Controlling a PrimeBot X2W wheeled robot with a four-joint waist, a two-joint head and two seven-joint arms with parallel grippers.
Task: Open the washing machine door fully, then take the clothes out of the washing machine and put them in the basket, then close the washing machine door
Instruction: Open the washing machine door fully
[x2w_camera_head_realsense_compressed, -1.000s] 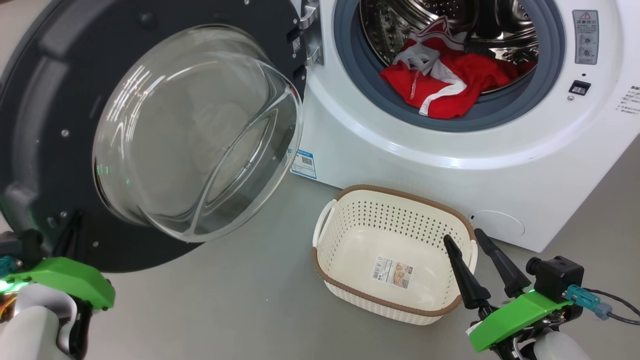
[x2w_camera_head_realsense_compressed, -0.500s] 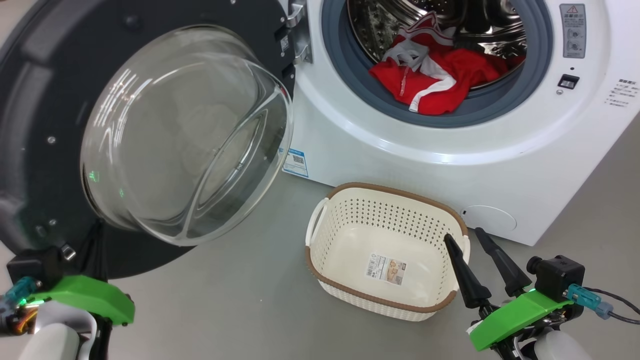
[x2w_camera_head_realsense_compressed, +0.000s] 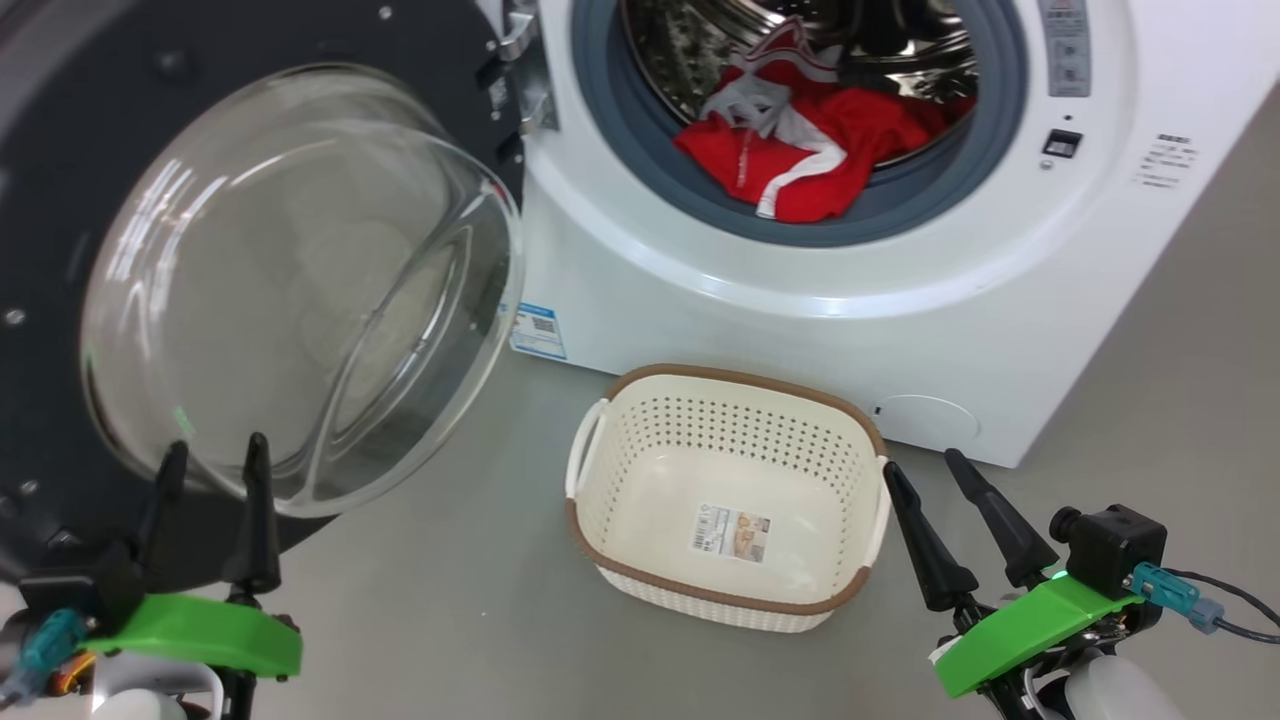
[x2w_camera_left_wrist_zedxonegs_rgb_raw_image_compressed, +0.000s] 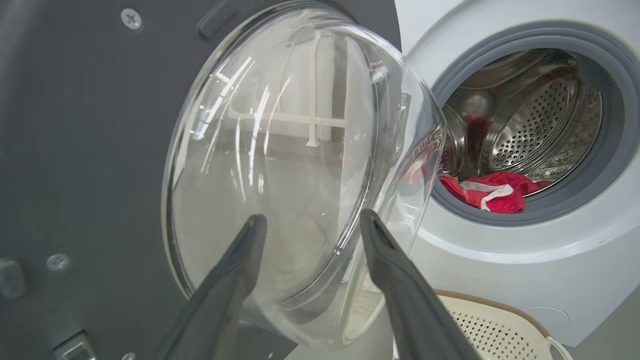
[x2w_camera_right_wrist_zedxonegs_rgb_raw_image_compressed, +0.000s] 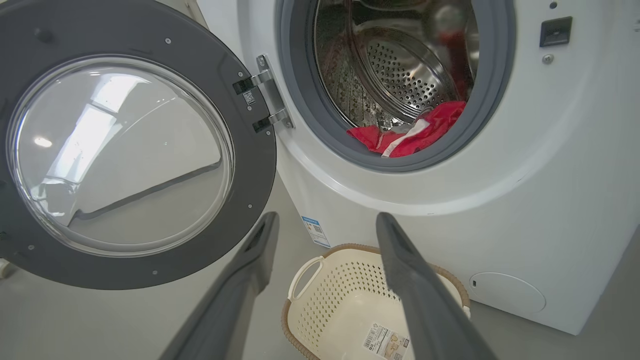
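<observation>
The washing machine door (x2w_camera_head_realsense_compressed: 290, 280) stands swung wide open at the left, its glass bowl bulging toward me. Red clothes (x2w_camera_head_realsense_compressed: 800, 150) with white stripes lie in the steel drum of the white washing machine (x2w_camera_head_realsense_compressed: 800, 330), spilling onto the grey gasket. On the floor in front sits the cream basket (x2w_camera_head_realsense_compressed: 730, 375), holding only its label. My left gripper (x2w_camera_head_realsense_compressed: 218, 448) is open just below the glass bowl, with nothing between its fingers; the left wrist view has the gripper (x2w_camera_left_wrist_zedxonegs_rgb_raw_image_compressed: 311, 216) pointing at the door (x2w_camera_left_wrist_zedxonegs_rgb_raw_image_compressed: 280, 150). My right gripper (x2w_camera_head_realsense_compressed: 921, 462) is open beside the basket's right end.
Grey floor (x2w_camera_head_realsense_compressed: 450, 600) stretches between the open door and the basket. A blue label sticker (x2w_camera_head_realsense_compressed: 540, 330) sits low on the machine's front. The door hinge (x2w_camera_right_wrist_zedxonegs_rgb_raw_image_compressed: 270, 90) joins the door to the machine's left side.
The head camera has turned, shifting the whole scene left. My left gripper has opened from shut and come up, both fingers now standing apart before the door's lower glass. The right gripper is unchanged.
</observation>
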